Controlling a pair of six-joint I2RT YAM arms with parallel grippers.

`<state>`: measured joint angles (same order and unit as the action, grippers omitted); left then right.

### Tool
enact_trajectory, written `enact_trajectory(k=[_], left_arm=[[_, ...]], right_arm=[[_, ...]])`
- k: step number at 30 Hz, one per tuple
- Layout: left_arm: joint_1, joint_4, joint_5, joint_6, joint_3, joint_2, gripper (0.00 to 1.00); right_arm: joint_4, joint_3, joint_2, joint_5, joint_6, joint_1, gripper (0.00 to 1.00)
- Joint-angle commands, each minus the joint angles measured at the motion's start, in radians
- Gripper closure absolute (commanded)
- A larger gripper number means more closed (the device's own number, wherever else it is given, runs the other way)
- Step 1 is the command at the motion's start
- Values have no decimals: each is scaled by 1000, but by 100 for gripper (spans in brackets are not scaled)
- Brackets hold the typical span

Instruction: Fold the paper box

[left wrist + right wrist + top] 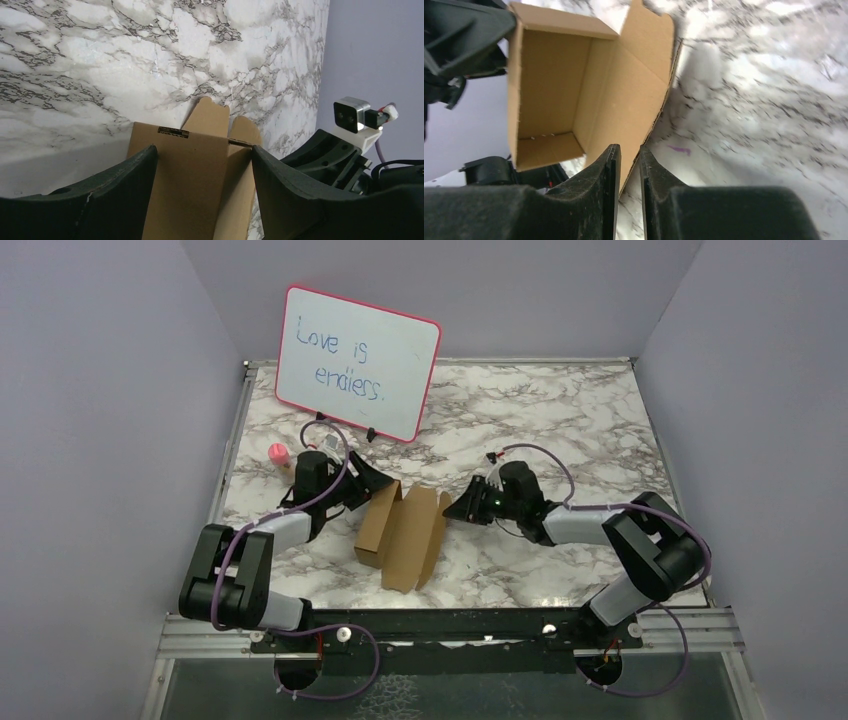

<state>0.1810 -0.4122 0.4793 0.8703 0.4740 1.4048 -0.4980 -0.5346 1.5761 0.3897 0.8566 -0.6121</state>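
Reaching in from the left, the left arm [250, 560] stretches toward the middle of the marble surface [580, 420], past a small pink thing [277, 452]. That thing lies near the foot of the pink-framed whiteboard [358, 362], which stands tilted at the back with blue handwriting on it. The left hand [368, 485] is at the box: its fingers [125, 185] stand wide apart on either side of the left end of the paper box [405, 530]. From its wrist view the brown panel fills the gap between them; whether either pad touches the cardboard I cannot tell. The paper box sits on the surface about midway between the two arms. It is partly folded, with walls raised into a trough, the top open, and rounded flaps sticking out at the far end. At its right side the right hand [460, 508] is clenched almost together beside the right-hand flap, with the flap's edge not yet caught in the narrow slit between its fingertips [606, 165]. Behind it the right arm [640, 540] bends back toward the near right corner.
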Motion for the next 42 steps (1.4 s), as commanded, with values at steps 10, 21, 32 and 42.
enact_trajectory(k=[10, 21, 32, 42], left_arm=[[-26, -20, -44, 65, -55, -82, 30], [-26, -59, -27, 83, -88, -68, 30], [-26, -61, -49, 73, -94, -102, 30], [-27, 275, -168, -123, 85, -242, 9]], right_arm=[[156, -151, -26, -81, -90, 2, 74], [118, -137, 71, -64, -70, 1, 72], [209, -184, 18, -141, -178, 1, 99], [629, -506, -61, -242, -612, 2, 99]])
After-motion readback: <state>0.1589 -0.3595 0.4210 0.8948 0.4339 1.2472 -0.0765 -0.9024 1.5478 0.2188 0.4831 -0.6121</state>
